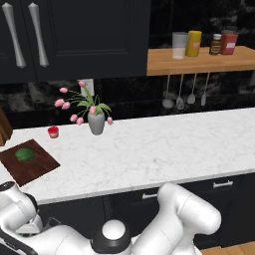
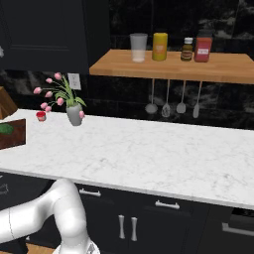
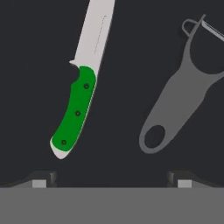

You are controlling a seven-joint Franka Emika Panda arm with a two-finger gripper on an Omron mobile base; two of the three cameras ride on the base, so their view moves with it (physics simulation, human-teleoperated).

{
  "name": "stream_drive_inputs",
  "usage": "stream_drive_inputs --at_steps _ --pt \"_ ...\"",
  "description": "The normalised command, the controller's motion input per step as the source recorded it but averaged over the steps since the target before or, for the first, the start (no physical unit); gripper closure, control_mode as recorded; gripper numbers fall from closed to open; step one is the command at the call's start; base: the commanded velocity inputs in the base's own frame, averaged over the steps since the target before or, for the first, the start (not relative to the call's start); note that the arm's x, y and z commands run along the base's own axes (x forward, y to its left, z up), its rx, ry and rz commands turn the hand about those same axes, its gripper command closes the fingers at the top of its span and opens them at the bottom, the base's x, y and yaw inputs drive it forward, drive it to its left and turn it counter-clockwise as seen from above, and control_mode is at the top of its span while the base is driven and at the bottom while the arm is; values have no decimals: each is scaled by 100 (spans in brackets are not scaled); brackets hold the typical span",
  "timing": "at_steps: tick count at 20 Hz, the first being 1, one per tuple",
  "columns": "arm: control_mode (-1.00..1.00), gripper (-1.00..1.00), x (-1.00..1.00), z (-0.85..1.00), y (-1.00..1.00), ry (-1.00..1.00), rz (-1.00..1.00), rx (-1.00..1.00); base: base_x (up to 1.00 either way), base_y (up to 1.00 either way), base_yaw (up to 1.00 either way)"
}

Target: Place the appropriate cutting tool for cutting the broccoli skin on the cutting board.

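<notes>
White marble counter (image 1: 164,149) runs across the left base view under dark cabinets, with black tile behind it. At its left end, near the front edge, lies the dark reddish-brown cutting board (image 1: 29,162), and the broccoli (image 1: 25,155) sits on the board. A small red cup (image 1: 53,132) stands further back, and beside it a grey vase of pink tulips (image 1: 92,113). Above the right half hangs a light wooden shelf (image 1: 199,62) carrying a clear glass, a yellow canister and two jars; ladles and spoons hang beneath it.

From the right base view the same counter (image 2: 149,154) stretches toward the right edge. The cutting board (image 2: 14,134) is cut by the left border, with the broccoli (image 2: 6,129) on it, the red cup (image 2: 41,116) and tulip vase (image 2: 73,113) behind.

Looking along the hand, a flat dark surface carries the knife (image 3: 83,83), green handle toward the fingertips, pale blade pointing away. Well apart from it lies the grey metal peeler (image 3: 175,96), forked head away. The pincer (image 3: 111,179) is released, its two tips spread wide and touching nothing; the knife's handle end lies just ahead of one tip (image 3: 41,178).
</notes>
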Motion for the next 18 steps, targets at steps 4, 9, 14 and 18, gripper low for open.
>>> stream_drive_inputs --at_steps 4,9,14,18 --pt "-100 -100 1 -25 6 -3 1 8 0 0 0" --pt "-100 -100 6 -12 19 -4 0 3 0 0 0" --pt "-100 -100 3 -22 22 0 -1 0 0 0 0" --pt "-100 -100 10 -5 5 0 -3 0 0 0 0"
